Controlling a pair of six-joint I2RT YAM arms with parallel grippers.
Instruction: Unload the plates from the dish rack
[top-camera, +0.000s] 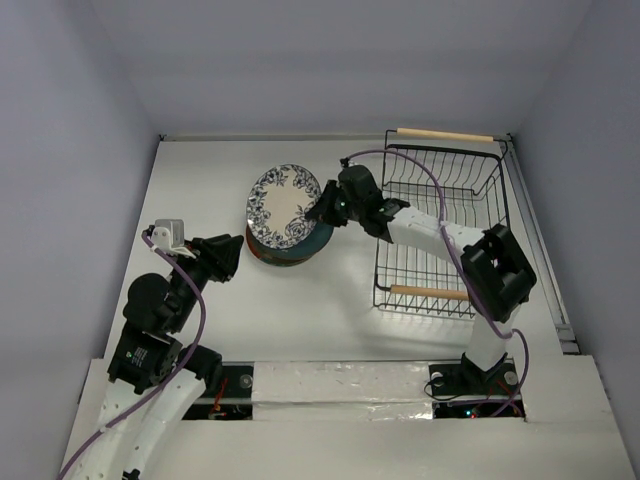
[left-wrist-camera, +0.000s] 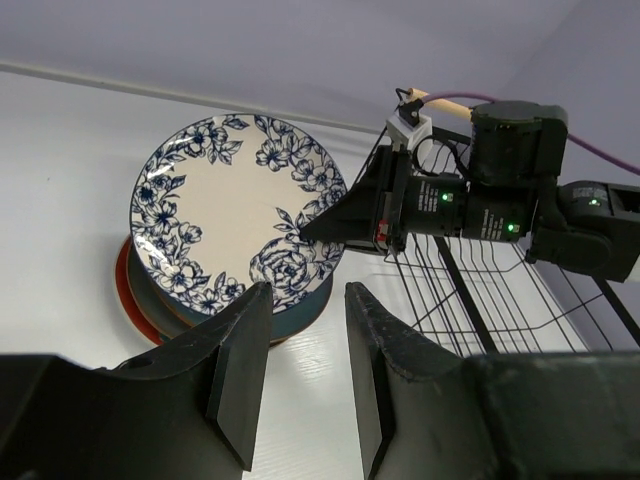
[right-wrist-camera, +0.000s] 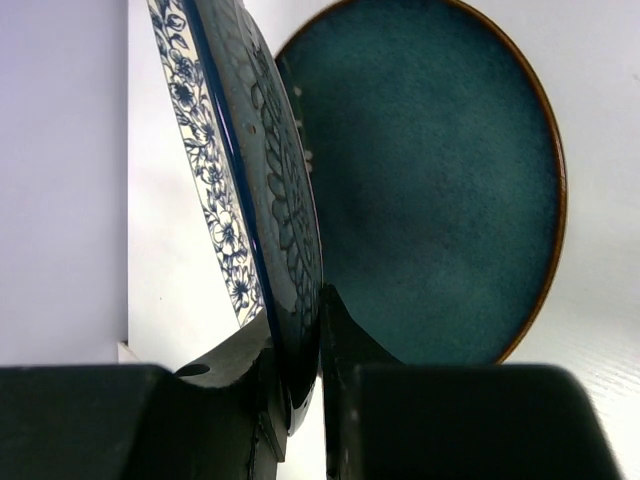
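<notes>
While your right gripper (top-camera: 325, 208) pinches the floral plate (top-camera: 283, 205) by its rim, tilted over the stack (top-camera: 293, 252) beside the rack (top-camera: 445, 165), an early release could slam or slide it off; left gripper (top-camera: 230, 257) idles open.

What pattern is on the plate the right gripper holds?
White centre, dark blue floral rim. The plate in the right gripper shows best from the left wrist.

Overhead view, both wrist views facing plate (left-wrist-camera: 235, 225)
</notes>
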